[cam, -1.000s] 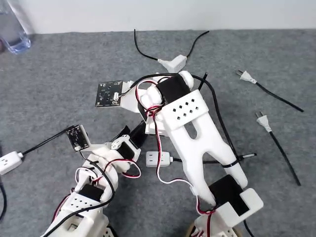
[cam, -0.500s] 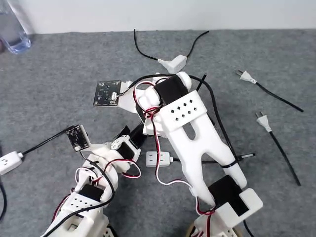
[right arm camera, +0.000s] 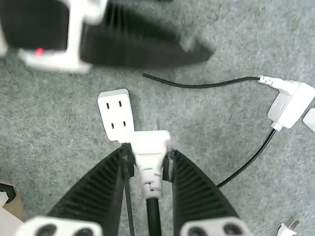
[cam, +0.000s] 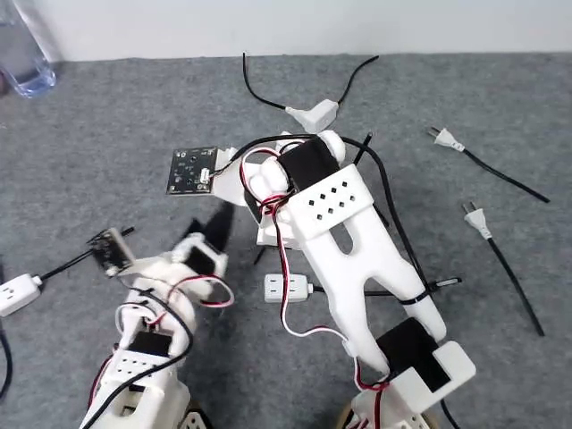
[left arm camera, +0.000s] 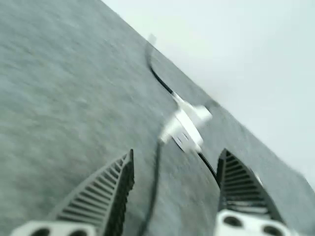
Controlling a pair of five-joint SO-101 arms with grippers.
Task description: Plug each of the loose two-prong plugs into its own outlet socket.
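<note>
Worktop [cam: 89, 161] from above: grey felt. My left arm [cam: 147, 357] sits at 7 o'clock, and the left gripper [cam: 213, 231] points toward the centre. The right arm [cam: 357, 250] runs from 5 o'clock to the middle. One white outlet socket [cam: 286, 287] lies at the centre between the arms, a second socket [cam: 18, 293] at 9 o'clock and a third socket [cam: 313, 113] at 12. One loose plug [cam: 444, 137] lies at 2 o'clock and another loose plug [cam: 475, 217] at 3.

On the left wrist camera I see the left gripper [left arm camera: 172, 196] partly open and holding nothing. Past the gap lies a blurred white socket block [left arm camera: 189, 125] on a black cable [left arm camera: 157, 78].

On the right wrist camera, the right gripper [right arm camera: 148, 156] is clamped on a white plug [right arm camera: 150, 142]. The plug's front end is in the air, clear of a white socket strip [right arm camera: 115, 115] on the felt; the prongs are not in. A cabled socket [right arm camera: 290, 103] lies well apart.
</note>
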